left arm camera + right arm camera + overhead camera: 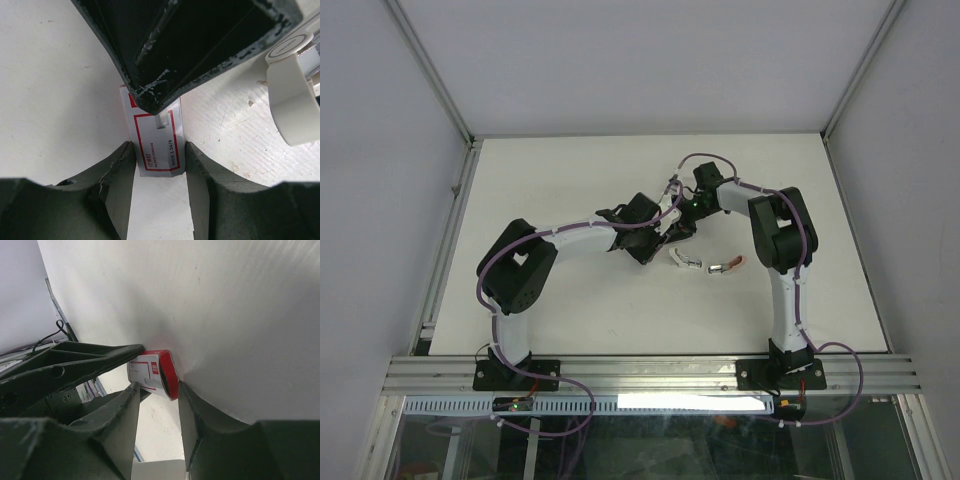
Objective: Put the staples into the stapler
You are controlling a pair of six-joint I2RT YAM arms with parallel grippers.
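Left wrist view: the staple box is clamped by the left gripper, presumably steadied for the right gripper, whose jaws straddle it, contact undeterminable; the stapler is left nearby.

White table, aluminium rail along its near edge

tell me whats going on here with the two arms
Both arms meet over the middle of the table. The left gripper is clamped on the small red-and-white staple box. The right gripper has its fingers either side of the box's red end, but it is unclear whether they are pinching it. The pink stapler lies on the table close by, with neither gripper holding it.
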